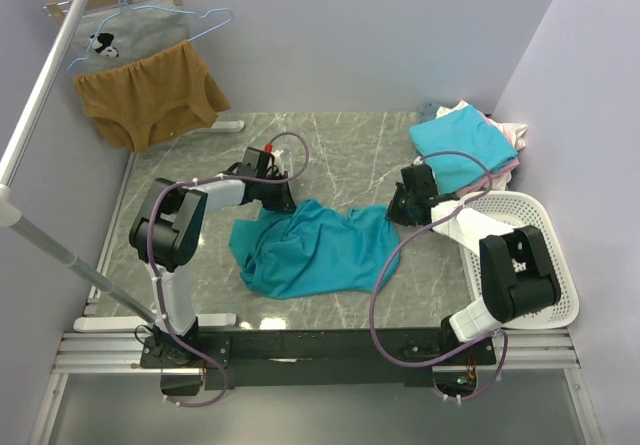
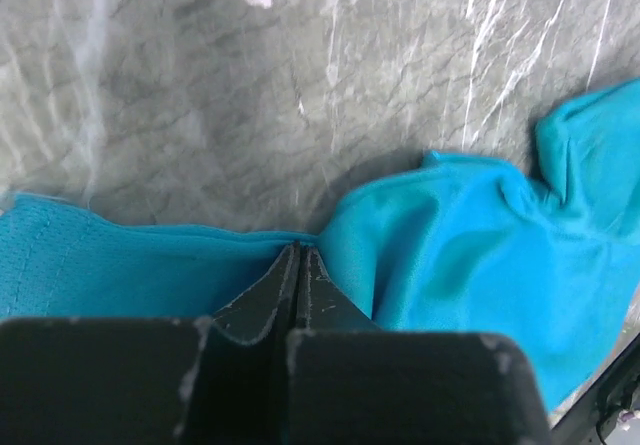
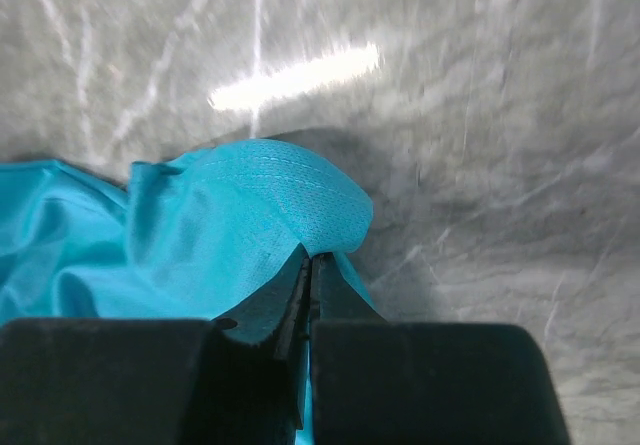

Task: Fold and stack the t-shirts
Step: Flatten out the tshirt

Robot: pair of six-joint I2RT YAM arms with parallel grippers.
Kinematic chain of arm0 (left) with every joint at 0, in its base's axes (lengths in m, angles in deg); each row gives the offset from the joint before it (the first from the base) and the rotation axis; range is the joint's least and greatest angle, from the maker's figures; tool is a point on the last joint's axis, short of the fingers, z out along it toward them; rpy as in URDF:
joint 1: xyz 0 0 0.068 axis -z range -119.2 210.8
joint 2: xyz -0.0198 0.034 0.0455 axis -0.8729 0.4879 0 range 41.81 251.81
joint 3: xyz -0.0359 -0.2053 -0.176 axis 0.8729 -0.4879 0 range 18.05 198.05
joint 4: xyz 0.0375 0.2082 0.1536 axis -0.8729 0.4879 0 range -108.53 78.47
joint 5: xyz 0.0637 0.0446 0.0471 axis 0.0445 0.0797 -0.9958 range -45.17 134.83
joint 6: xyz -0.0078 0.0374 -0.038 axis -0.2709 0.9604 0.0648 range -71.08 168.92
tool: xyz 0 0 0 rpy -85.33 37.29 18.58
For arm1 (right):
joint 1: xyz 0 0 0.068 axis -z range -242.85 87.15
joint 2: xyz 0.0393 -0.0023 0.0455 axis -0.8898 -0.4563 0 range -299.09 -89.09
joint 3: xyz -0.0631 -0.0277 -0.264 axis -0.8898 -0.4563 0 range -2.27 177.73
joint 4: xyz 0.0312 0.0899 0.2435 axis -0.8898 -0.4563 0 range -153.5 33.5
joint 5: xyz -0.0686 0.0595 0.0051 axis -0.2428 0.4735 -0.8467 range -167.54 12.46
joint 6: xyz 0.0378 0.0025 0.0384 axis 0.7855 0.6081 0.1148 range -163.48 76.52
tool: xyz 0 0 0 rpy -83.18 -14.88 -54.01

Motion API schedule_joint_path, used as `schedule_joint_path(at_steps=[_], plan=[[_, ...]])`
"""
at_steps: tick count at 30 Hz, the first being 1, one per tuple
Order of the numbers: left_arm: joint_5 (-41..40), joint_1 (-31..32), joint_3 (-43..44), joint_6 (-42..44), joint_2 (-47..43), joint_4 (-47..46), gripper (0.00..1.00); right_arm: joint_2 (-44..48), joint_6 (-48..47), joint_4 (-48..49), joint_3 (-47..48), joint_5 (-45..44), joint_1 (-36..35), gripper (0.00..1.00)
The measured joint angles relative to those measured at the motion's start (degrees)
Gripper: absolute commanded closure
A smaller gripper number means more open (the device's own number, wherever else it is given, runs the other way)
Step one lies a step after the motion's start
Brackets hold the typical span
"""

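The teal t-shirt lies crumpled in the middle of the counter, bunched and partly folded over itself. The left claw is pressed together on its far-left edge, and the left wrist view shows the tips closed where the cloth folds. The right claw is pinching the rounded far-right corner in the same way.

The step in hand looks like spreading the shirt flat before any fold. To do it well, both grips should lift only a little and draw apart evenly, so the fabric goes taut without slipping. Each pinch looks shallow, right at the edge, so a sharp tug could pull the cloth free. Then drag it toward the near side to lay it smooth.

There is bare counter on the far side of the shirt and to its left. The right side is tighter. The folded turquoise t-shirt sits at the far right on top of other shirts, and the white basket lies near the right arm. The mustard garment hangs at the far left, well apart.
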Motion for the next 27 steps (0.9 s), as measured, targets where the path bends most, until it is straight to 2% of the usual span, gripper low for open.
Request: schedule_joint_path(at_steps=[5, 8, 16, 21, 24, 27], plan=[[-1.51, -0.57, 0.17, -0.07, -4.42, 3.91, 0.99, 0.07, -2.14, -2.64, 5.29, -0.22, 2.08, 1.00], [-3.45, -1.09, 2.23, -0.04, -11.15, 6.67, 0.99, 0.28, -3.56, -4.15, 8.79, -0.20, 3.87, 1.00], [-8.13, -3.48, 7.21, 0.00, -30.08, 6.47, 0.99, 0.70, -6.62, -7.10, 19.19, -0.13, 7.30, 1.00], [-12.44, -3.76, 5.55, 0.00, -36.61, 7.43, 0.99, 0.70, -7.80, -8.90, 24.06, 0.15, 7.48, 1.00], [-14.60, -4.04, 3.98, -0.02, -39.91, 11.26, 0.99, 1.03, -8.17, -9.84, 26.12, 1.01, 7.52, 1.00], [-15.30, -4.37, -0.74, -1.07, -43.95, 14.34, 0.99, 3.37, -8.41, -10.64, 25.22, 3.37, 7.58, 1.00]])
